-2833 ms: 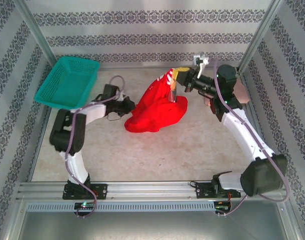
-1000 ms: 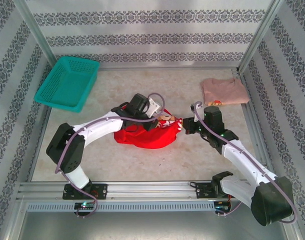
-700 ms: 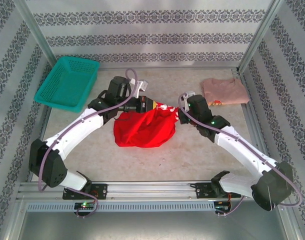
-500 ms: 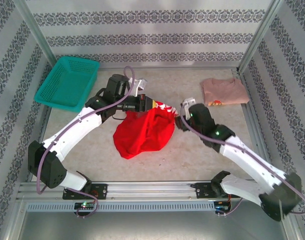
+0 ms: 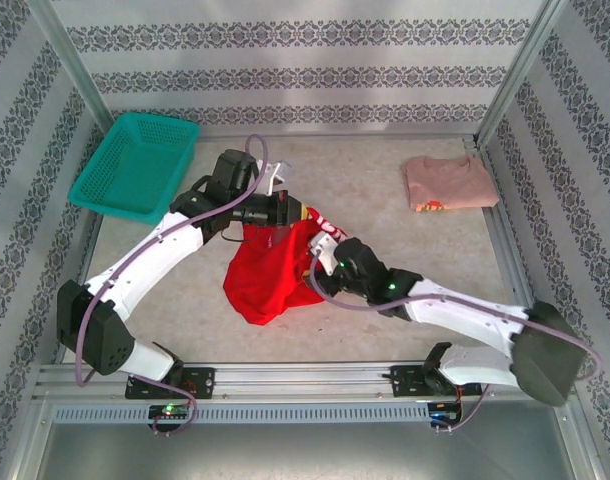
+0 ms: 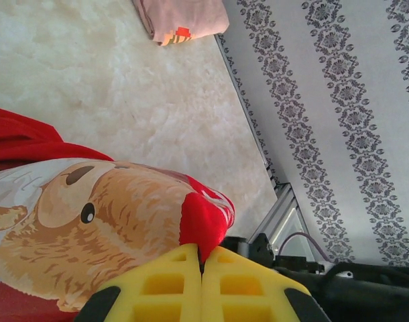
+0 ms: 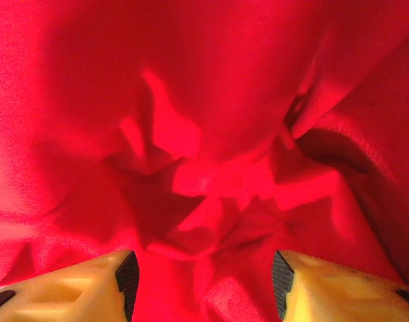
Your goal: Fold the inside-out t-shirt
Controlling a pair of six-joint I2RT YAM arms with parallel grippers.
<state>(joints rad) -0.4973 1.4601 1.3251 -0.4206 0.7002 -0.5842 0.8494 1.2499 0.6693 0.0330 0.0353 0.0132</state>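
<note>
The bright red t-shirt [image 5: 265, 275] hangs in a loose bunch from my left gripper [image 5: 297, 212], which is shut on a fold of its edge above the table's middle. In the left wrist view the yellow fingers [image 6: 171, 285] pinch a red fold [image 6: 201, 221] beside a printed bear picture [image 6: 90, 221]. My right gripper [image 5: 320, 262] sits low against the shirt's right side. In the right wrist view its yellow fingers [image 7: 70, 285] stand partly open with crumpled red cloth [image 7: 204, 154] between and ahead of them.
A teal basket [image 5: 135, 165] stands at the back left. A folded pale pink shirt [image 5: 447, 183] lies at the back right, also seen in the left wrist view [image 6: 181, 19]. Patterned walls and metal frame posts enclose the table.
My right gripper let go of the shirt's upper edge, dropped lower and leftward, and now stands open against the cloth. The shirt sagged into a narrower hanging bunch. The left gripper has moved up and sideways lately.
</note>
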